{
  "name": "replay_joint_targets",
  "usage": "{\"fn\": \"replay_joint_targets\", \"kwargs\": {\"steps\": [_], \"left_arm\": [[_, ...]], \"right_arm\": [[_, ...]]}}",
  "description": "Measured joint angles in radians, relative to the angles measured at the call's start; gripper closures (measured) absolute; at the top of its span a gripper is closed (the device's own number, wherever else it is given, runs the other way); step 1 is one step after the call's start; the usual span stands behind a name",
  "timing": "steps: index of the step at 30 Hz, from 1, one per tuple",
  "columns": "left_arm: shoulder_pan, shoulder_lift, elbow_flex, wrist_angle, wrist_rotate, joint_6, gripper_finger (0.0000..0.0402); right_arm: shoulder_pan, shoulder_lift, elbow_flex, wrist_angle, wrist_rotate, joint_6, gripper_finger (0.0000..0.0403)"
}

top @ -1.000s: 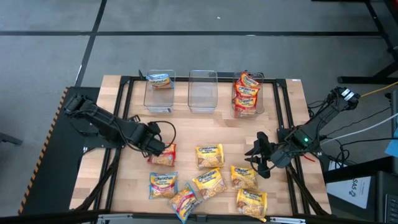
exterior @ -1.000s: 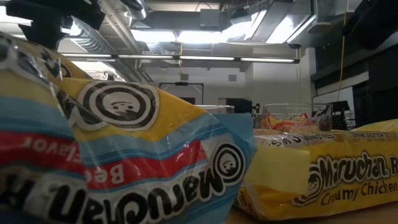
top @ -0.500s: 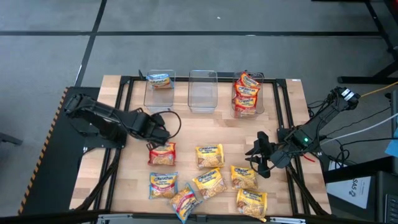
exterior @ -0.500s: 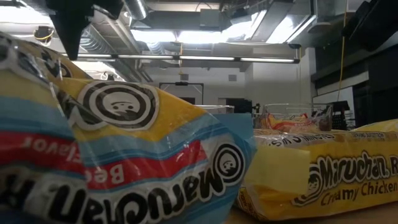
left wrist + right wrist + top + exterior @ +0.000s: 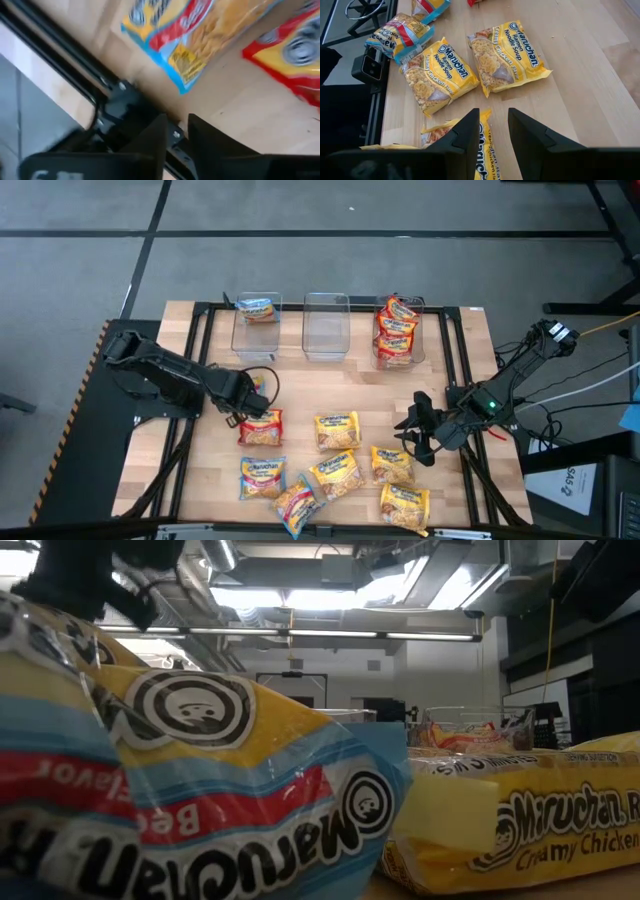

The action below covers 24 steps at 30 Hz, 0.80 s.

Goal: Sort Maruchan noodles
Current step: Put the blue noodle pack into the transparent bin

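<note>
Since the earlier frame, from above, we see the left gripper (image 5: pixel 252 406) draw left off the red-trimmed packet (image 5: pixel 261 427), fingers narrowly parted and empty in its wrist view, presumably to grasp the blue-trimmed one behind it for the blue-stocked bin, while the right gripper (image 5: pixel 417 436) waits parted over yellow packets (image 5: pixel 507 55).

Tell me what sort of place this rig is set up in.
Probably a robotics lab or workshop in an industrial-style building. The low view shows exposed ceiling ducts and strip lights; the high view shows a wooden table on a black frame over grey floor, with cables trailing off.
</note>
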Motion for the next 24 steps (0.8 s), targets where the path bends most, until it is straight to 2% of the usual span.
{"fn": "replay_joint_targets", "kwargs": {"steps": [3, 7, 14, 19, 24], "left_arm": [[0.005, 0.000, -0.064, 0.054, 0.025, -0.045, 0.0296], [0.009, 0.000, -0.122, 0.130, -0.046, -0.087, 0.0275], [0.060, 0.001, -0.253, 0.299, -0.017, -0.097, 0.0287], [0.089, 0.001, -0.246, 0.373, -0.057, -0.054, 0.0289], [0.136, 0.001, -0.241, 0.557, -0.067, 0.057, 0.0289]], "right_arm": [[0.000, 0.000, 0.000, 0.000, -0.001, 0.000, 0.0297], [0.000, 0.000, 0.000, 0.000, -0.004, 0.000, 0.0297], [0.000, 0.000, 0.000, -0.001, -0.013, 0.000, 0.0297], [0.000, 0.000, 0.000, 0.000, -0.023, 0.000, 0.0297], [0.000, 0.000, 0.000, 0.003, -0.022, 0.000, 0.0297]]}}
